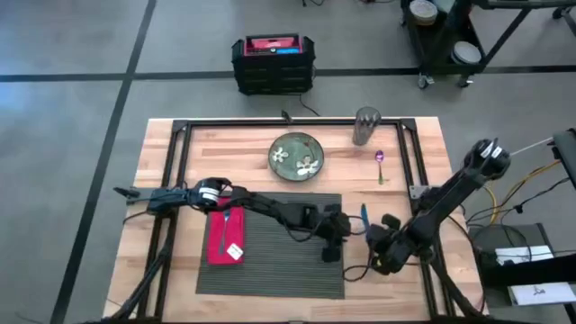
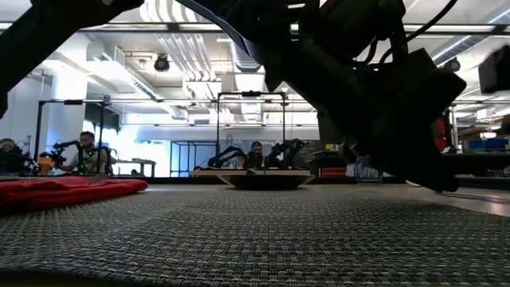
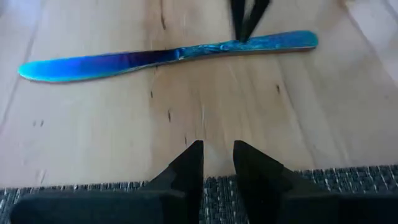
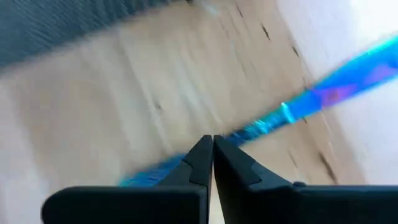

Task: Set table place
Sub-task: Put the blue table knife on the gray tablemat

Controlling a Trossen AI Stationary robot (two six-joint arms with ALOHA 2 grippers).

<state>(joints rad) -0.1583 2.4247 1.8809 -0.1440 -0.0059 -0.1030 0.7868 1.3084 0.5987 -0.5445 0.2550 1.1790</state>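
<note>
A blue knife (image 3: 168, 55) lay on the bench (image 1: 162, 162) beside the placemat (image 1: 279, 261). The left gripper (image 3: 217, 155) had jaws slightly apart; the right gripper (image 4: 212, 149) seemingly together.

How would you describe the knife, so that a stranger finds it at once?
Look at the dark grey placemat on the table. The knife lies flat on bare wood just off the mat's right edge, between the two grippers. It is iridescent blue; the spoon farther back is purple.
</note>
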